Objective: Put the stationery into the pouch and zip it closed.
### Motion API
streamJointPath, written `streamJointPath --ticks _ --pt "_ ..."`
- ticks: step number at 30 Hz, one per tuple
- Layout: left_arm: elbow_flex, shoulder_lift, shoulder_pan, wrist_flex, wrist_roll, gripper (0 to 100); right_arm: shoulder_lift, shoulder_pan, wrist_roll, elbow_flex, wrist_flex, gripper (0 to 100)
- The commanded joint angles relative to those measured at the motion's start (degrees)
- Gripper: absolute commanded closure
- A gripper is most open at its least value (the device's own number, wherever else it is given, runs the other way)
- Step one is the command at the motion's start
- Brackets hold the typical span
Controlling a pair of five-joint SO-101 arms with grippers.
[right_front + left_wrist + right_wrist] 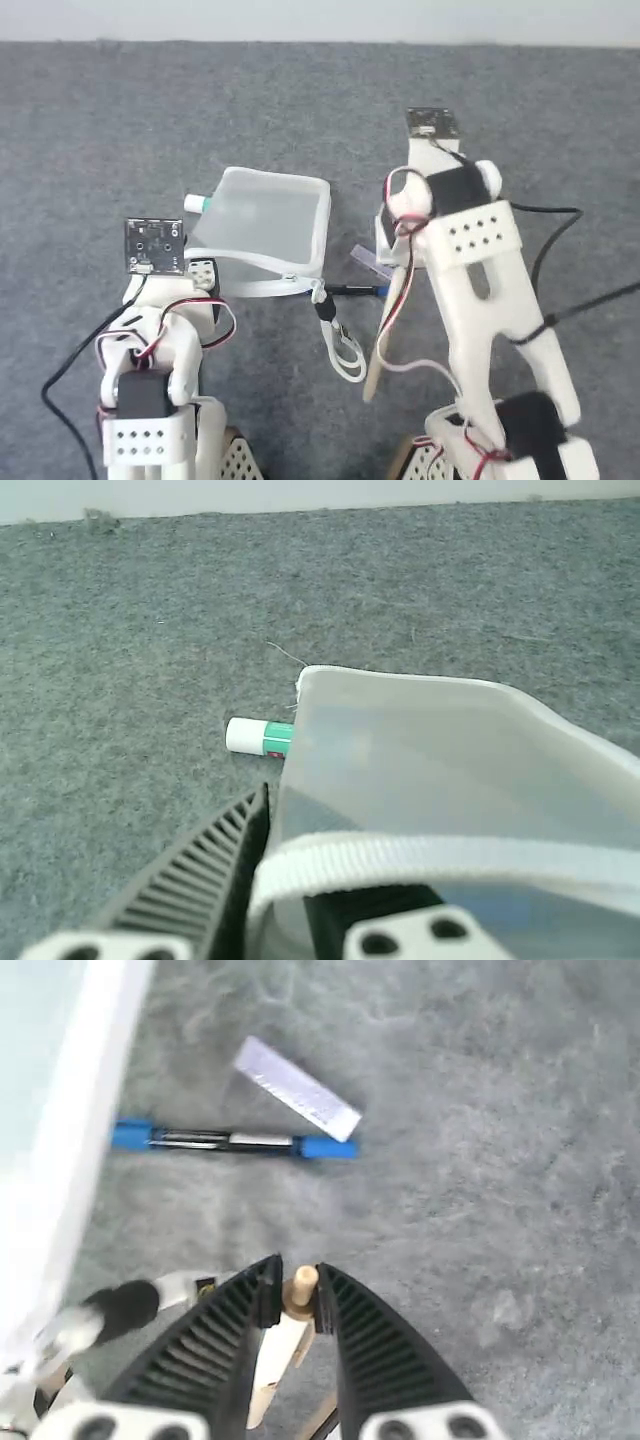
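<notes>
Stick of pale wood (283, 1335) sits nearest the arm bases. The right gripper (297, 1272) is closed tight on it, and the rounded tip just shows past the fingers. Beside it on the grey mat (100, 120) lies a white strap (340, 345) with a black piece and a loop, running up to the pouch's near corner. Just beyond the stick's tip is a black pen (352, 290) with blue ends, lying crosswise, one end close to that corner. A pale lilac strip (370, 262) lies just beside the pen on its far side; possibly an eraser, not certain. The left gripper (305, 880) is clamped on the near rim of the pouch (265, 215), ribbed finger outside the wall, the other inside the mouth. The pouch is translucent, unzipped, and lies between the arms. A glue stick (198, 203) with a white cap and green band pokes out at its far left corner.
</notes>
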Motion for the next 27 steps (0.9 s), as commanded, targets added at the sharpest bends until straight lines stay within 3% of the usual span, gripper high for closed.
streamJointPath --ticks 1,7,17,23,27 --pt "-3.4 -1.0 -0.4 -1.2 0.7 99 -7.8 -4.6 0.9 -1.8 1.5 99.3" --pt "-3.4 -1.0 -0.4 -1.1 0.7 99 -15.3 -10.0 0.9 -1.9 1.4 99.3" --pt "-3.4 -1.0 -0.4 -1.2 0.7 99 -24.4 -11.7 0.9 -2.2 1.0 99.3" --pt "-3.4 -1.0 -0.4 -1.2 0.7 99 -30.5 -21.7 0.9 -2.2 -0.8 99.3" --pt "-3.4 -1.0 -0.4 -1.2 0.7 99 -32.3 -24.1 0.9 -2.0 -4.5 99.3"
